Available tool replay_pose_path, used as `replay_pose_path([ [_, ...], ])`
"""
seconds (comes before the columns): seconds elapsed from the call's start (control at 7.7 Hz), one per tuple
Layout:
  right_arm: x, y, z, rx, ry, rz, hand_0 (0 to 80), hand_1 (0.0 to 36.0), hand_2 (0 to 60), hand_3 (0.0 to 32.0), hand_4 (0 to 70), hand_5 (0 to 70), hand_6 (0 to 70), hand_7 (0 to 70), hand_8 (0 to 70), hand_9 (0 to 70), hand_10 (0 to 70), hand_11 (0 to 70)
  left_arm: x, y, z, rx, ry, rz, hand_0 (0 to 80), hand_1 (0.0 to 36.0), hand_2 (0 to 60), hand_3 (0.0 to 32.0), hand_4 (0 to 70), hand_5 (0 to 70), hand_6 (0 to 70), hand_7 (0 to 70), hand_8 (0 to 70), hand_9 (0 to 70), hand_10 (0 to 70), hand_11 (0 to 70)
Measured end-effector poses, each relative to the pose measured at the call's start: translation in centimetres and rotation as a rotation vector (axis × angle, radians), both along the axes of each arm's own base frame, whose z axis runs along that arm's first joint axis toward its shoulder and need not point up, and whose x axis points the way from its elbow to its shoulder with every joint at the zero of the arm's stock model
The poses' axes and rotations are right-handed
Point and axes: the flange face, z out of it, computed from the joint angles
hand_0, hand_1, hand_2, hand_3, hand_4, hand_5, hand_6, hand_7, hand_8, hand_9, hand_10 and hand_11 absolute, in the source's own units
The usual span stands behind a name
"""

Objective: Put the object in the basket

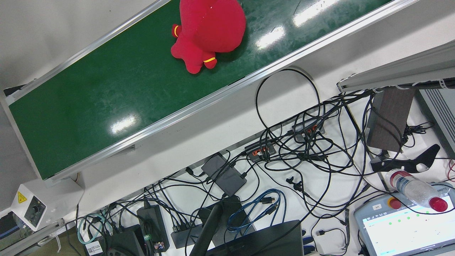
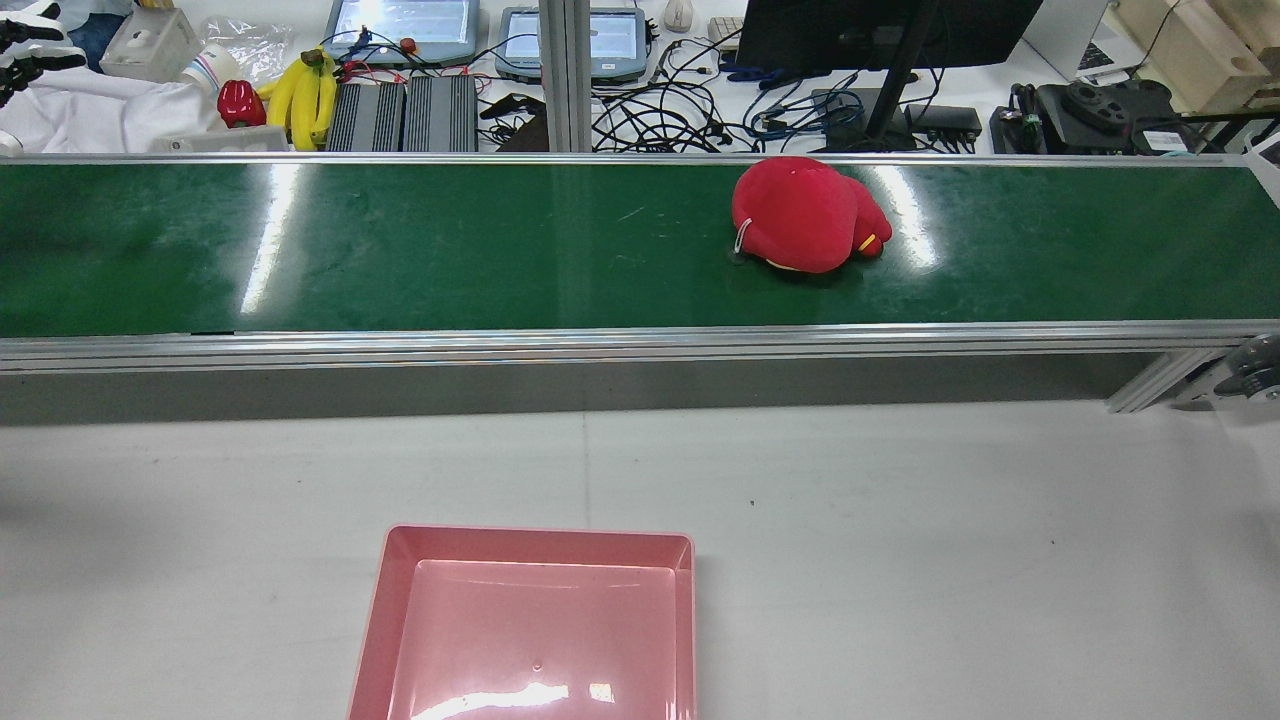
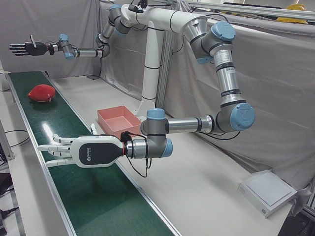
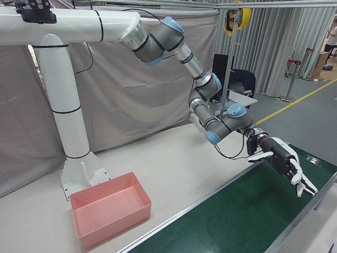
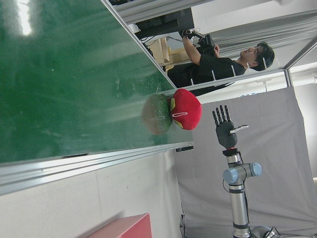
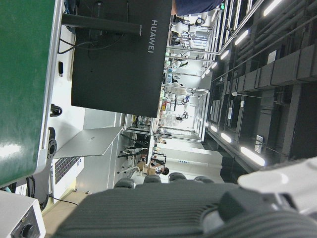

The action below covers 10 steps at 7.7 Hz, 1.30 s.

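We are at the reach: the red plush toy (image 2: 805,215) lies on the green conveyor belt (image 2: 400,250), at one o'clock from the pink plastic basket (image 2: 533,620), fingers (image 3: 54,147) spread and empty.

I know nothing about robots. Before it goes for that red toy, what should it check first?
1. Toy lying free on the belt, nothing on it: ok.
2. Basket empty, room for the toy: ok.
3. Right hand open and holding nothing: ok.
4. Right hand at the toy: not ok, it hangs high above the belt.
5. Left hand open, far along the belt from the toy: ok.
6. Belt stopped: cannot tell from one moment.
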Motion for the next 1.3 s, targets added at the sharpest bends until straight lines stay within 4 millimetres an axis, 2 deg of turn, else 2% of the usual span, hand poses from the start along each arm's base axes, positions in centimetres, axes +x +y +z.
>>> replay_pose_path([
  [0.39, 0.00, 0.00, 0.00, 0.000, 0.000, 0.000, 0.0, 0.0, 0.0, 0.0, 0.0, 0.0, 0.0, 0.0, 0.0, 0.0, 0.0, 0.0, 0.01, 0.12, -0.17, 0.002, 0.000, 0.001, 59.4, 20.0, 0.0, 0.0, 14.8, 31.0, 6.4, 4.9, 13.9, 20.9, 0.0, 0.0],
  [0.78, 0.00, -0.01, 0.00, 0.000, 0.000, 0.000, 0.0, 0.0, 0.0, 0.0, 0.0, 0.0, 0.0, 0.0, 0.0, 0.0, 0.0, 0.0, 0.01, 0.25, -0.66, 0.003, 0.000, 0.003, 58.4, 18.0, 0.0, 0.0, 14.9, 31.3, 6.2, 4.5, 13.5, 20.5, 0.0, 0.0],
  [1.3, 0.00, 0.00, 0.00, 0.000, 0.000, 0.000, 0.0, 0.0, 0.0, 0.0, 0.0, 0.0, 0.0, 0.0, 0.0, 0.0, 0.0, 0.0, 0.18, 0.65, -0.26, -0.007, -0.008, 0.017, 59.4, 17.2, 0.0, 0.0, 15.2, 31.2, 6.1, 4.5, 12.5, 19.1, 0.0, 0.0],
])
